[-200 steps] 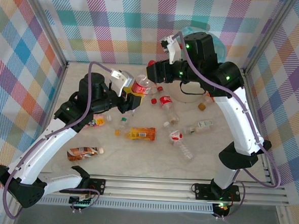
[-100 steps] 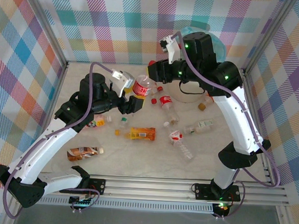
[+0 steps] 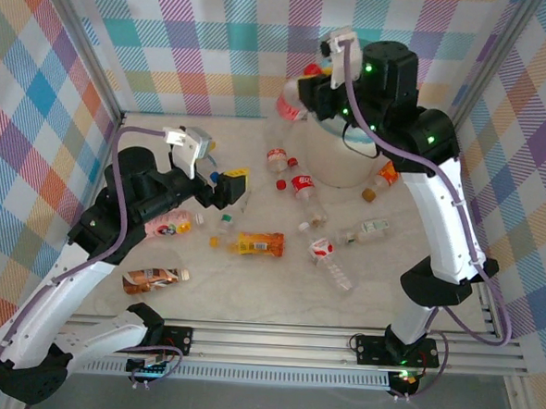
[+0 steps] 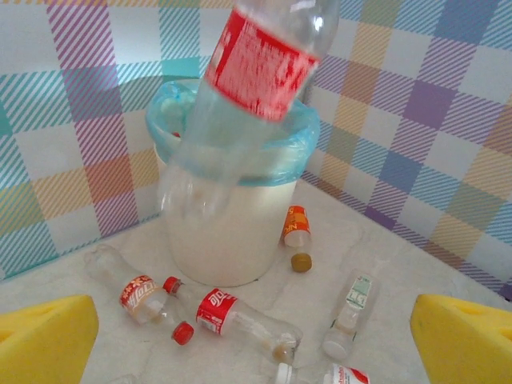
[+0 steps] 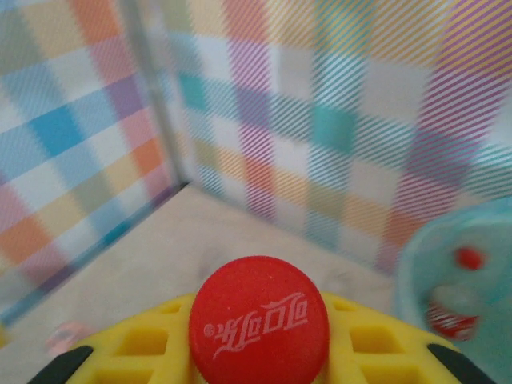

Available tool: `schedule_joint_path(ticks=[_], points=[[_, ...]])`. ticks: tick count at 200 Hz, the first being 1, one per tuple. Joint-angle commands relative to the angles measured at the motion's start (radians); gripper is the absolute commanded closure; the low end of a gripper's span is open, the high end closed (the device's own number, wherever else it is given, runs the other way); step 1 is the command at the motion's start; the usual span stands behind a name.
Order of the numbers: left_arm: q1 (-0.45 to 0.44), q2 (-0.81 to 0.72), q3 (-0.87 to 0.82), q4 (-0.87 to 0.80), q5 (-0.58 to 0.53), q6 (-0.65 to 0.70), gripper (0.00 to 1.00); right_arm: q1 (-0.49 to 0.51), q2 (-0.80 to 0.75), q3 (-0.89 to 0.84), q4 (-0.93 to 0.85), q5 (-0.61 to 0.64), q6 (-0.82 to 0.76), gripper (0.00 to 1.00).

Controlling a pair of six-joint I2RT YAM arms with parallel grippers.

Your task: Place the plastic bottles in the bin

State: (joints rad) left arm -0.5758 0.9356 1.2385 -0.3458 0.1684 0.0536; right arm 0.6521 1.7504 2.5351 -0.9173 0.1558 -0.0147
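Plastic bottles are for the most part not yet collected, as far as can be judged. Inside the bin, which stands at the far right of the table, at least one bottle is seen lying in the bag. The left gripper is held wide open and empty above the table. The right gripper is closed on a clear bottle with a red label, which is raised close to the rim of the bin but apparently not over the opening. About nine bottles are left lying on the table, among them an orange bottle
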Motion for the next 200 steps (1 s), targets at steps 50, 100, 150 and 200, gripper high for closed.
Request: schedule_joint_path(ticks=[50, 100, 150, 200], points=[[-0.006, -0.008, -0.018, -0.058, -0.095, -0.018, 0.0, -0.07, 0.113, 0.081, 0.327, 0.366, -0.318, 0.8], [-0.006, -0.013, -0.052, -0.072, -0.195, -0.039, 0.0, -0.106, 0.251, 0.147, 0.241, 0.403, -0.292, 0.79], [-0.005, -0.037, -0.07, -0.141, -0.259, -0.062, 0.0, -0.146, 0.327, 0.131, 0.058, 0.367, -0.153, 0.79], [-0.004, -0.063, -0.077, -0.188, -0.272, -0.073, 0.0, -0.221, 0.388, 0.103, -0.073, 0.273, -0.022, 0.78]])
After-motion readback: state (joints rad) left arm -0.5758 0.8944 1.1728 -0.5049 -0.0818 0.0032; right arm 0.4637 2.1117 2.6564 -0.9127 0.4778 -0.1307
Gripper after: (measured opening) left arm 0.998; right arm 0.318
